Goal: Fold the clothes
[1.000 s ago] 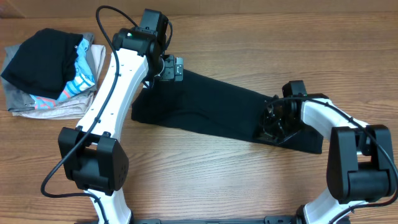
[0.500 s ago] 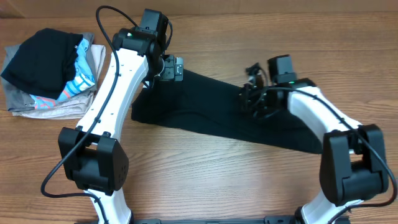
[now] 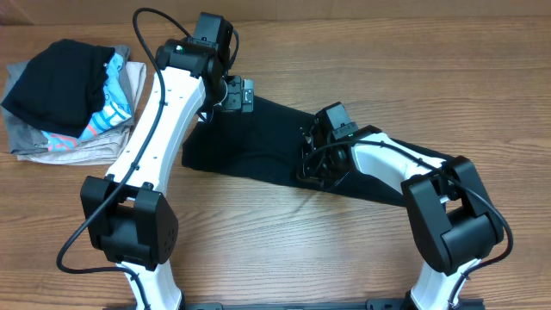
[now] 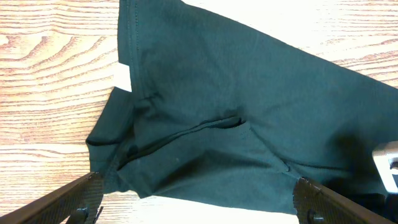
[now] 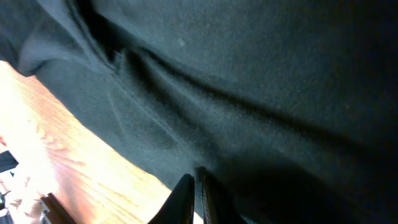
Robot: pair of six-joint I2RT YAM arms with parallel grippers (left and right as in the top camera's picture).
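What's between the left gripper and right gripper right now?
Overhead view: only black T-shirt fabric spans from left gripper to right gripper; nothing else.

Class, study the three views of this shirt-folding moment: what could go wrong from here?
1. The right pincer is closed low on the black T-shirt, but a grip on cloth cannot be confirmed, so any fold might slip back.
2. The left pincer hangs open above the rumpled end by the white label, so nothing pins that end. Pulling may drag or bunch the shirt.
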